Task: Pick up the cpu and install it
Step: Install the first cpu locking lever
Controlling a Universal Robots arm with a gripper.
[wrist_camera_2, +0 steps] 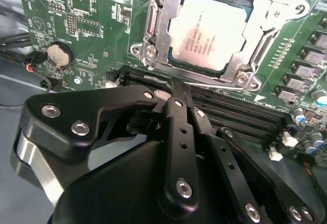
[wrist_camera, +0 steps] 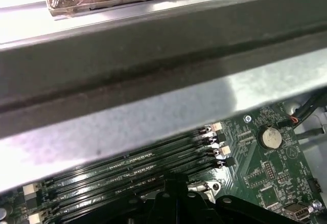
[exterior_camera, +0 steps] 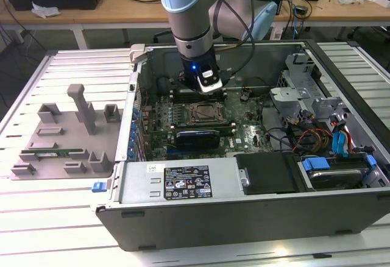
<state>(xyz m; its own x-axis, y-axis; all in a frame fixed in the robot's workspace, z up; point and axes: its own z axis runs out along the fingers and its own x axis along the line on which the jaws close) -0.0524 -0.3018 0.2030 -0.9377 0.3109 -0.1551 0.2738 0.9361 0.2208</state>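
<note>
In the exterior view we see the arm (exterior_camera: 192, 17) reaching down into an open computer case (exterior_camera: 244, 175) that lies on its side on a slatted white surface (exterior_camera: 61, 230). The tool (exterior_camera: 210, 83) hangs above the green motherboard (exterior_camera: 183, 117), just past the far edge of the square metal socket frame (exterior_camera: 204, 113) and over the memory slots. To the exterior view's left of the case a grey plastic tray (exterior_camera: 61, 136) with upright blocks rests on the surface, with a thin green memory stick (exterior_camera: 52, 153) lying in it.

In the second wrist view we look over the black linkage of the tool (wrist_camera_2: 180, 92) toward the board. The cpu (wrist_camera_2: 210, 28) sits in the socket, its silver top facing up, framed by the metal socket bracket (wrist_camera_2: 153, 35). The fingers (wrist_camera_2: 179, 88) appear drawn together into one narrow tip with nothing between them, and that tip is above the black memory slots (wrist_camera_2: 240, 114), beside the socket and apart from the cpu. A round coin battery (wrist_camera_2: 60, 54) sits on the board well to the side.

In the first wrist view we see the grey metal wall of the case (wrist_camera: 153, 101) crossing the picture, the memory slots (wrist_camera: 127, 170) beneath it, the coin battery (wrist_camera: 270, 137), and the dark top of the tool (wrist_camera: 173, 198) at the edge.
</note>
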